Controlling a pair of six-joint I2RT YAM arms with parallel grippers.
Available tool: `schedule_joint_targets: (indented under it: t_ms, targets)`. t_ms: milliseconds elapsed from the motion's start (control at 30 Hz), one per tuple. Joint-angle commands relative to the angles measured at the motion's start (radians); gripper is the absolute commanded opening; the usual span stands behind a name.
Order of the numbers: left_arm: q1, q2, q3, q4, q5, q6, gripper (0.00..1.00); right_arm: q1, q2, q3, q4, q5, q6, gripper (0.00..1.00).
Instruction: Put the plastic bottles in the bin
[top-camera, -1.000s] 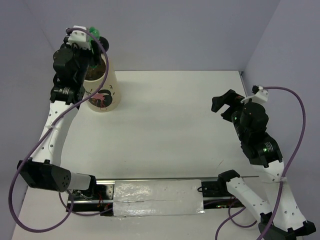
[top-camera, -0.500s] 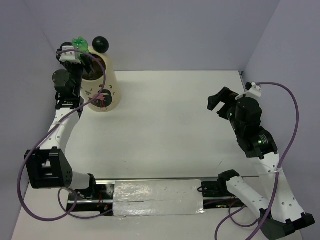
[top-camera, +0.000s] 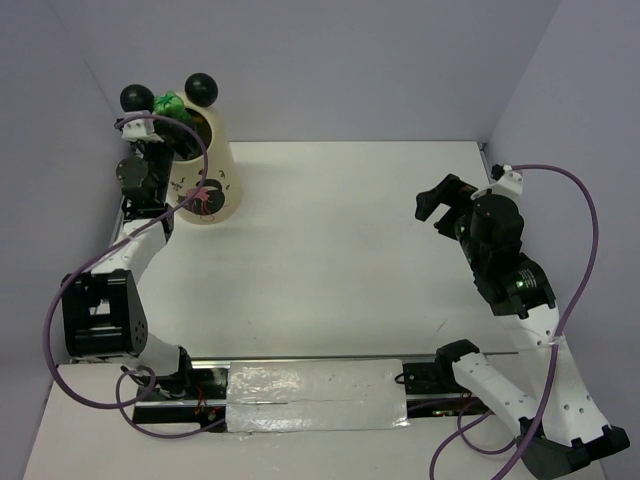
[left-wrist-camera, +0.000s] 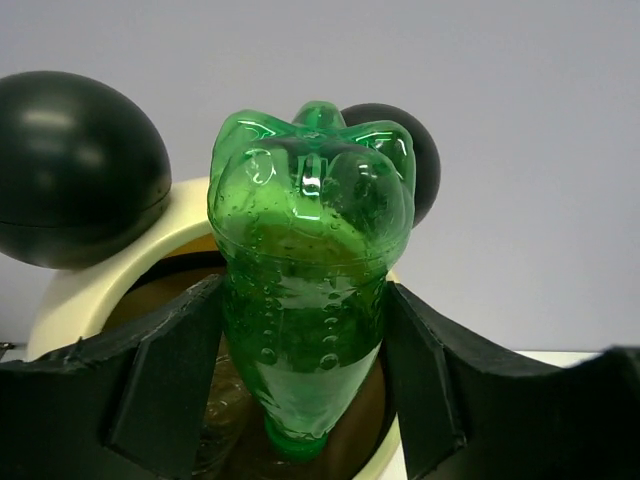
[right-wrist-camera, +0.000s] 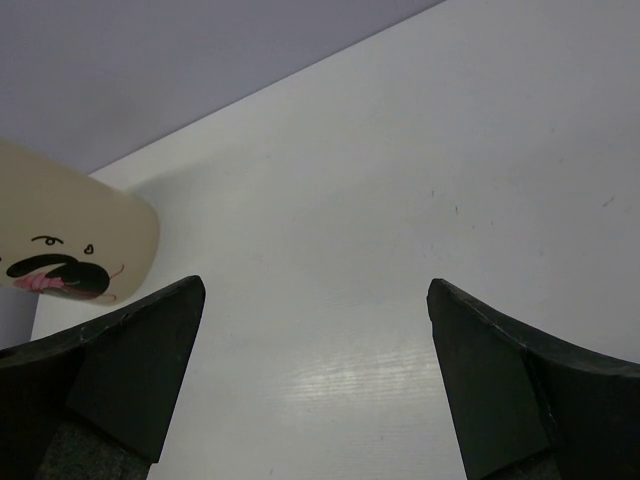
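The right pincer (top-camera: 430, 212) hangs over the worktop (top-camera: 330, 250) near its right edge. Its jaws are spread wide with nothing between them, and its pose is unchanged from half a second ago. In its own wrist view only bare worktop lies between the fingers.

The change is in the far left corner. Half a second ago the green bottle (top-camera: 168, 102) was out past the bin's (top-camera: 215, 185) left side, and the arm hid one black ball ear (top-camera: 137, 98). Now both ears show (the other ear (top-camera: 202, 87) is on the right), and the bottle sits between them over the bin's mouth. The left arm's elbow has also shifted slightly toward the far side.

The left pincer (left-wrist-camera: 300, 385) is opening around the bottle, a finger at each side. The bottle's long axis runs roughly upright. Its lobed base points up and its neck points down, dipping just inside the cream rim.
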Motion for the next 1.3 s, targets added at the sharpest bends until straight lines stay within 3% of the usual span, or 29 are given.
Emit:
schedule_joint_targets:
  t_ms: [0, 67, 167, 367, 467, 567, 600, 700, 733, 800, 867, 1000, 1133, 1267]
  targets:
    - [0.004, 0.014, -0.014, 0.144, 0.030, -0.057, 0.76, 0.006, -0.007, 0.037, 0.022, 0.010, -0.003, 1.00]
    - [0.004, 0.020, -0.023, 0.149, 0.030, -0.051, 0.79, 0.006, -0.009, 0.036, 0.021, 0.009, 0.000, 1.00]
    - [0.002, 0.008, -0.040, 0.141, 0.016, -0.051, 0.99, 0.006, -0.013, 0.034, 0.016, 0.014, 0.000, 1.00]
    - [0.002, -0.062, 0.018, 0.013, 0.042, -0.024, 0.99, 0.006, -0.012, 0.032, 0.019, 0.006, 0.005, 1.00]
    - [-0.002, -0.116, 0.128, -0.154, 0.043, -0.012, 0.99, 0.006, -0.006, 0.031, 0.021, -0.005, 0.008, 1.00]
    - [-0.019, -0.150, 0.317, -0.462, -0.009, -0.002, 0.99, 0.006, 0.011, 0.037, 0.013, -0.019, 0.006, 1.00]
    - [-0.036, -0.148, 0.368, -0.648, -0.030, 0.013, 0.99, 0.006, 0.026, 0.040, 0.006, -0.022, 0.002, 1.00]
    - [-0.070, -0.129, 0.563, -0.915, -0.157, 0.063, 0.99, 0.006, 0.060, 0.052, -0.025, -0.036, -0.010, 1.00]
    - [-0.088, -0.113, 0.601, -1.069, -0.202, 0.077, 0.99, 0.007, 0.089, 0.061, -0.037, -0.037, -0.013, 1.00]
    - [-0.149, -0.106, 0.660, -1.183, -0.338, 0.088, 0.99, 0.006, 0.114, 0.071, -0.062, -0.040, -0.018, 1.00]
    - [-0.173, -0.107, 0.664, -1.322, -0.430, 0.076, 0.99, 0.006, 0.143, 0.071, -0.076, -0.048, -0.020, 1.00]
    - [-0.220, -0.136, 0.609, -1.483, -0.455, -0.010, 0.99, 0.006, 0.157, 0.046, -0.065, -0.065, -0.017, 1.00]
    - [-0.275, -0.242, 0.416, -1.471, -0.474, -0.056, 0.99, 0.007, 0.181, 0.051, -0.086, -0.049, -0.010, 1.00]
    - [-0.286, -0.340, 0.324, -1.434, -0.419, -0.120, 0.99, 0.006, 0.174, 0.033, -0.088, -0.036, -0.012, 1.00]
